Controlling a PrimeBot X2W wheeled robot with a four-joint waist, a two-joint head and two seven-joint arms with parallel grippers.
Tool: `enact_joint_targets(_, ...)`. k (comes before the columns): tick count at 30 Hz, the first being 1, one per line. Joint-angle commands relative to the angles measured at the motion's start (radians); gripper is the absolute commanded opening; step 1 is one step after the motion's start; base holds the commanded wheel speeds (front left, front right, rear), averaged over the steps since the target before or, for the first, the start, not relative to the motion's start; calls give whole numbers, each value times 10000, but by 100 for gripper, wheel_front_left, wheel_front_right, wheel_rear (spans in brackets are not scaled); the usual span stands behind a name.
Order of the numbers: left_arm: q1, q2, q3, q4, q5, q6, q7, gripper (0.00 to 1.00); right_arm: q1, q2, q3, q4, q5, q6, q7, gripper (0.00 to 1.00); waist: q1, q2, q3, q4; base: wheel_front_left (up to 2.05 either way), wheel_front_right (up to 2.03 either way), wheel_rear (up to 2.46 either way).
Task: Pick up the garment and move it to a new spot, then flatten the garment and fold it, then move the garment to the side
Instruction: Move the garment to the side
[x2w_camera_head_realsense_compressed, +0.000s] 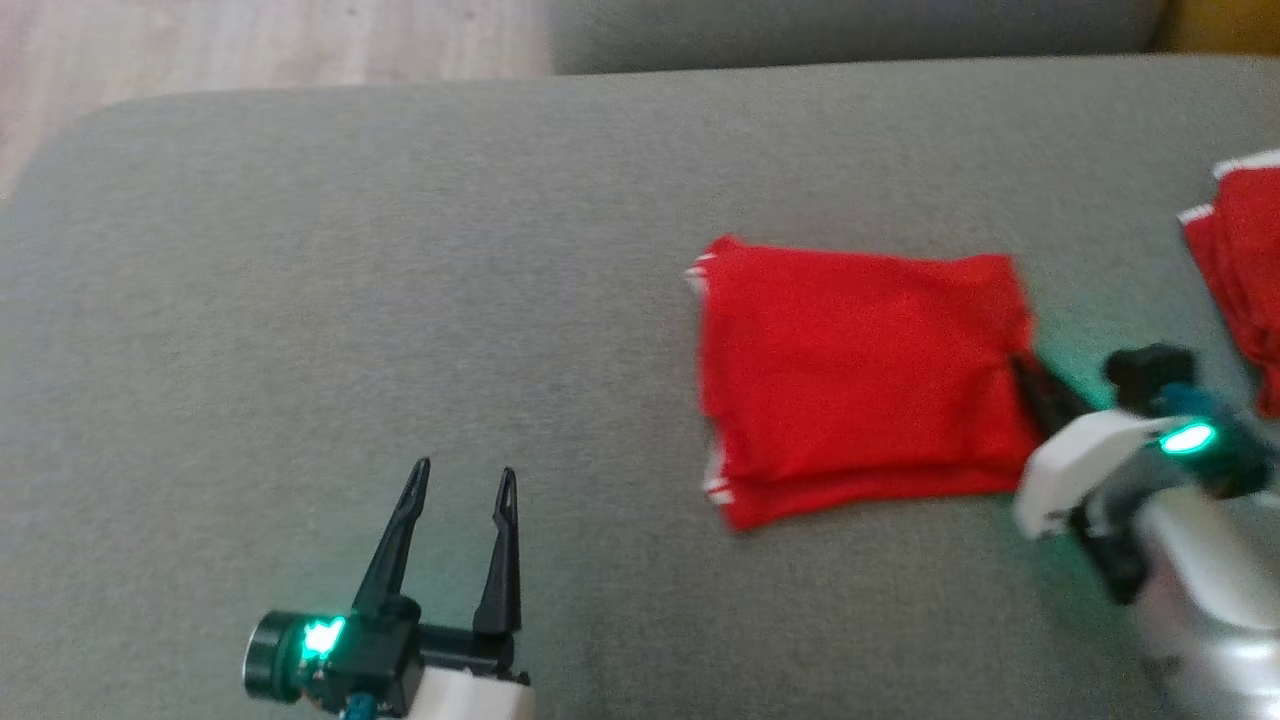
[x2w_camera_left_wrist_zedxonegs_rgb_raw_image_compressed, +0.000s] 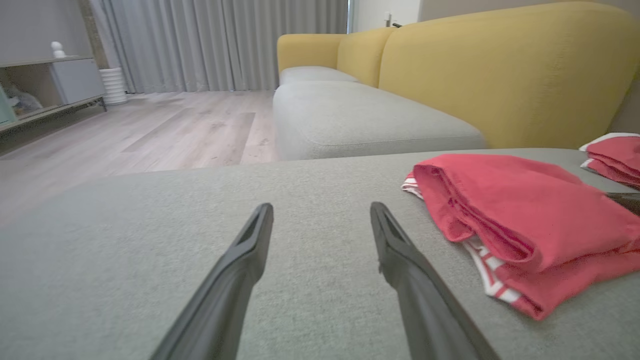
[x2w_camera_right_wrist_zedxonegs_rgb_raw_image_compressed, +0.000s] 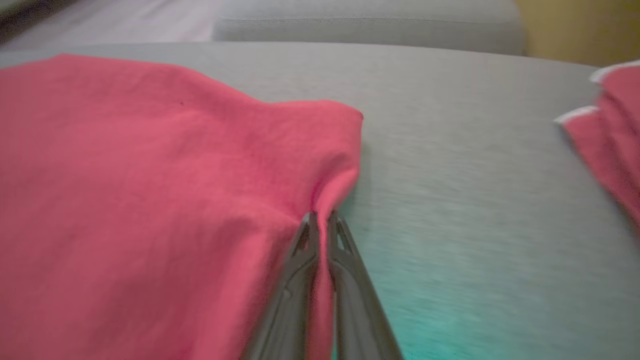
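**A:** Near left, the left gripper (x2w_camera_head_realsense_compressed: 465, 468) sits spread wide over bare grey cushion (x2w_camera_head_realsense_compressed: 350, 300), loads of room.
**B:** Yep. Mid-cushion, the right gripper (x2w_camera_right_wrist_zedxonegs_rgb_raw_image_compressed: 320, 216) pinches the right edge of the folded red garment (x2w_camera_head_realsense_compressed: 860, 380). Another red pile (x2w_camera_head_realsense_compressed: 1245, 270) far right.

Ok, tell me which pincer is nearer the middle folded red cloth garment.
Right. The right pincer is shut on the right edge of the folded red cloth garment; the left pincer stands open, well off to its left.
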Motion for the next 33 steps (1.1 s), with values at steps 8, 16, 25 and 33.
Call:
enact_joint_targets(8, -1091, -28, 310, -269, 268, -269, -80, 100, -761, -2402, -1035, -1426, -890, 65, 357, 0, 0, 0, 1184, -1191, 0, 0, 0)
enact_joint_targets(16, -1711, -28, 364, -253, 403, -446, -80, 100, -1130, -3984, -2831, -2679, -1753, 65, 748, 0, 0, 0, 1999, -1447, 0, 0, 0)
enact_joint_targets(25, -2005, -24, 403, -212, 623, -509, -80, 100, -826, -4331, -4903, -3808, -2503, 65, 1337, 100, 0, 0, 2235, -1290, 0, 0, 0)
enact_joint_targets(33, -1611, -26, 454, -167, 387, -506, -80, 100, 743, -1339, -4642, -5069, -2974, 65, 1263, 100, 0, 0, 1266, -1049, 0, 0, 0)
